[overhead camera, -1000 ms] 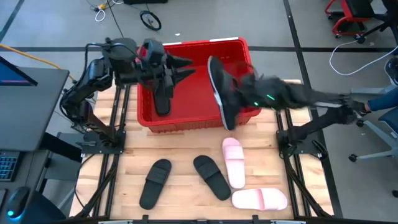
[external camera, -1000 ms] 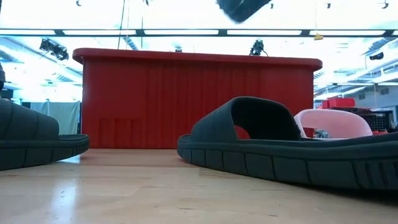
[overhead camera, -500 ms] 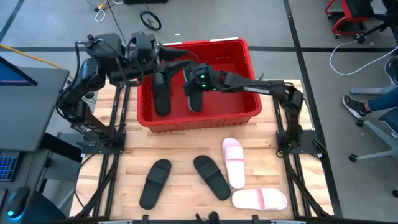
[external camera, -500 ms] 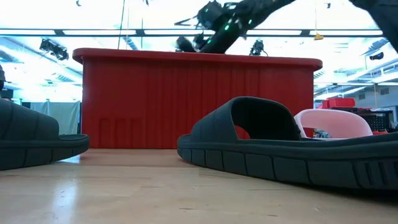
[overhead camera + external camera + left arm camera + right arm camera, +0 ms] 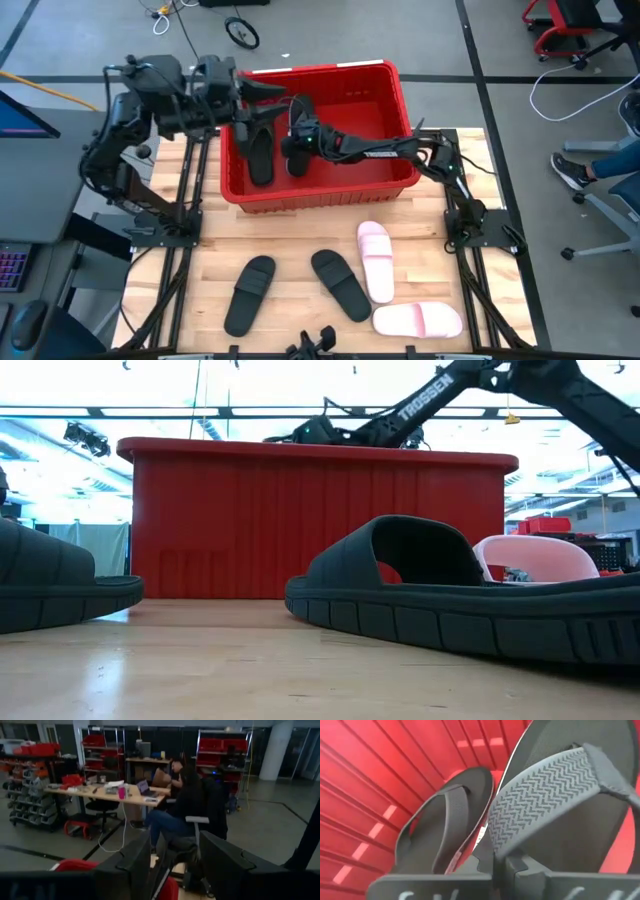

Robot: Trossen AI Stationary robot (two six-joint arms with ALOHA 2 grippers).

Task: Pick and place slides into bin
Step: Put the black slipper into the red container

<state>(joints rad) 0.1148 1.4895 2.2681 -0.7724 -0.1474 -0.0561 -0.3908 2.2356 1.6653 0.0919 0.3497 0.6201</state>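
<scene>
The red bin (image 5: 395,120) stands at the table's far middle; its near wall fills the low view (image 5: 320,525). One black slide (image 5: 260,152) lies on the bin's floor at the left. My right gripper (image 5: 297,132) reaches in from the right and is shut on a second black slide (image 5: 297,158) beside the first. My left gripper (image 5: 272,97) hangs open and empty over the bin's left rim. Two black slides (image 5: 250,293) (image 5: 340,283) and two pink slides (image 5: 376,260) (image 5: 418,320) lie on the table's near half. My right gripper holds the black slide low inside the bin, coming at it level from the table's right. In the right wrist view the slide's ribbed strap (image 5: 545,795) and footbed (image 5: 600,835) fill the picture; the fingers show at the bottom edge.
The bin's right half (image 5: 370,110) holds no slides. In the low view a black slide (image 5: 450,600) lies close in front and another (image 5: 50,585) at the left edge. People sit in the room beyond, seen in the left wrist view (image 5: 180,805).
My right gripper has swung with the black slide from over the bin's right rim toward the table's left and down into the bin, until the slide sits beside the black slide lying there. My left gripper has drawn back a little toward the table's left.
</scene>
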